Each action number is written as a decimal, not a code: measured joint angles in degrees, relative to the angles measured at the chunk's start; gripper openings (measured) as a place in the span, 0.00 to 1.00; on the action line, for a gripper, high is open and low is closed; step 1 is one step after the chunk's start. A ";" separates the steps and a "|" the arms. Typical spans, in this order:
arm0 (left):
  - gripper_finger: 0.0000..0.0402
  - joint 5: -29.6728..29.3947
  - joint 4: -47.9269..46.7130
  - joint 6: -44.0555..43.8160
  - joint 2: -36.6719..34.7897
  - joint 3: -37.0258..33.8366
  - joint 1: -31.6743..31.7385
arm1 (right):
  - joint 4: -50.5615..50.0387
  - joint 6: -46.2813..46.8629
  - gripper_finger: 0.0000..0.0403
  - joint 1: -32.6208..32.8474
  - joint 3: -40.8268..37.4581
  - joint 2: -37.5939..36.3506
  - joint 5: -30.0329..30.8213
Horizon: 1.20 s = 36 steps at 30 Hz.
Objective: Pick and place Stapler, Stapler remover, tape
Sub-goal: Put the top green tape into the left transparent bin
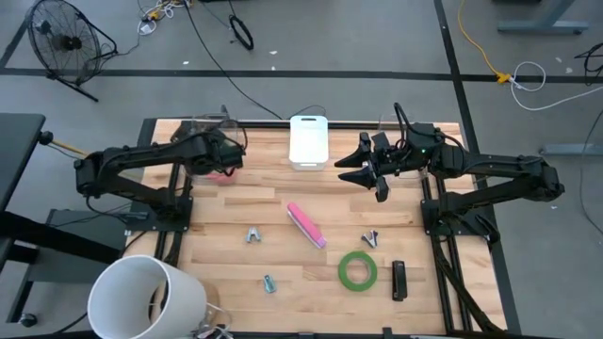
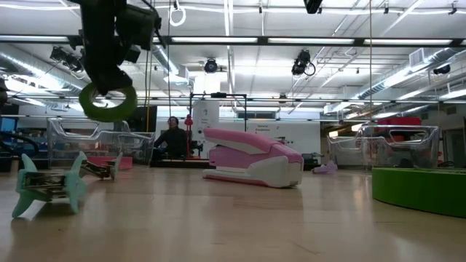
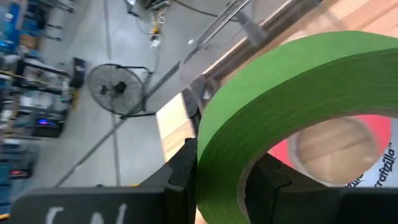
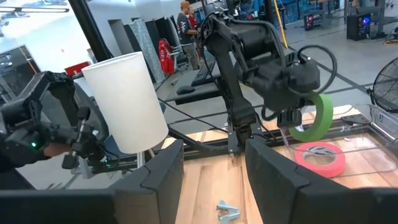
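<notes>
A light wooden desk (image 1: 236, 217) stands on grey concrete, with a fan (image 1: 61, 42) off its far left corner. At that corner the left gripper (image 1: 229, 158) is clamped on a green tape (image 4: 317, 118) over a pink tape (image 4: 320, 157). The right gripper (image 1: 363, 169), fingers apart, hangs empty near the far edge. Another green tape (image 1: 358, 270) lies near the front right.

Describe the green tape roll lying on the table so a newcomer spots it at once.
Start at the wooden table and go to its front edge on the right arm's side. The green tape roll lies flat there, beside a black stapler. The other green roll hangs in the left gripper.
</notes>
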 joint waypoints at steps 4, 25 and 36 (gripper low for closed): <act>0.25 -0.70 0.30 0.00 0.00 -2.20 0.56 | 0.00 0.00 0.42 0.00 0.00 0.00 0.00; 0.43 2.40 8.57 7.97 0.02 -4.85 3.70 | 0.02 1.53 0.43 0.02 0.00 0.00 0.00; 0.68 10.56 8.75 12.14 0.02 -4.85 7.26 | 0.02 1.49 0.43 0.02 0.00 0.01 -0.02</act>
